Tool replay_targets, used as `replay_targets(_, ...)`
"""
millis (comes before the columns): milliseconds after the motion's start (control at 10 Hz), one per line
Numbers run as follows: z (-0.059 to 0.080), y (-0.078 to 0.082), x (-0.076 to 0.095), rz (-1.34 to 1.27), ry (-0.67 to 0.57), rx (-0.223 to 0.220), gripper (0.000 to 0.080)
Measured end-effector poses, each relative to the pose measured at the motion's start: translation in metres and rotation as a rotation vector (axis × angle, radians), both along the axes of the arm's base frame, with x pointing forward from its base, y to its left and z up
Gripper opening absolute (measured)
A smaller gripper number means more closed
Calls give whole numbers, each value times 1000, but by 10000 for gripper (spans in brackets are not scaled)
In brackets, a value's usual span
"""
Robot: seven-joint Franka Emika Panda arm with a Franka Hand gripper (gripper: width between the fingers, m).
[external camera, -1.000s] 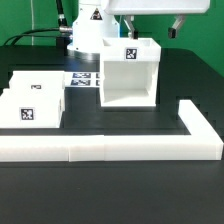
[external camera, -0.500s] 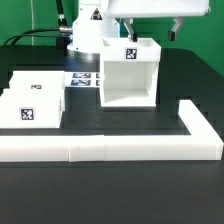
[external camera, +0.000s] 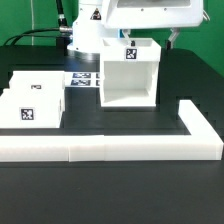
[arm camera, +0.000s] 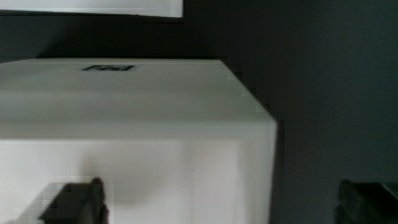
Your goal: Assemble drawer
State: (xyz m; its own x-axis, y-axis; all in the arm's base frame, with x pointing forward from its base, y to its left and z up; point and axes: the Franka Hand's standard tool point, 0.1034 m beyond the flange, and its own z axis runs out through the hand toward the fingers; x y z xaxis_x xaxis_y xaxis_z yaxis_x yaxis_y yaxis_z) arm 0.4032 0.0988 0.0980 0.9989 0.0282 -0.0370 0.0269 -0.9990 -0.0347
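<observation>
Case point(external camera: 128, 75): upright, open front, tag near top edge; stands mid-table near L-shaped wall point(external camera: 120, 148).
Trays point(external camera: 32, 100): two, tagged, exterior view's left, well apart from Case.
Gripper point(external camera: 149, 38): above Case, fingers point(arm camera: 75, 202) spread wide.

Hidden and blurred around the case point(external camera: 128, 75)
Behind the case, the marker board point(external camera: 82, 77) is partly hidden; above it the gripper point(external camera: 151, 40) is cropped; the wrist view blurs the case's tag point(arm camera: 111, 68).

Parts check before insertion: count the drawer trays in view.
2. The near tray and the far tray sit together at the exterior view's left, apart from the case. Others could lie out of frame.
</observation>
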Motion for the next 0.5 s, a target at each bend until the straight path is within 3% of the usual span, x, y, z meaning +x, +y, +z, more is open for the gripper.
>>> replay_targets(100,0,1,0,0,0,0,635)
replay_targets(300,0,0,0,0,0,0,269)
replay_targets(400,0,0,0,0,0,0,269)
replay_targets(500,0,0,0,0,0,0,131)
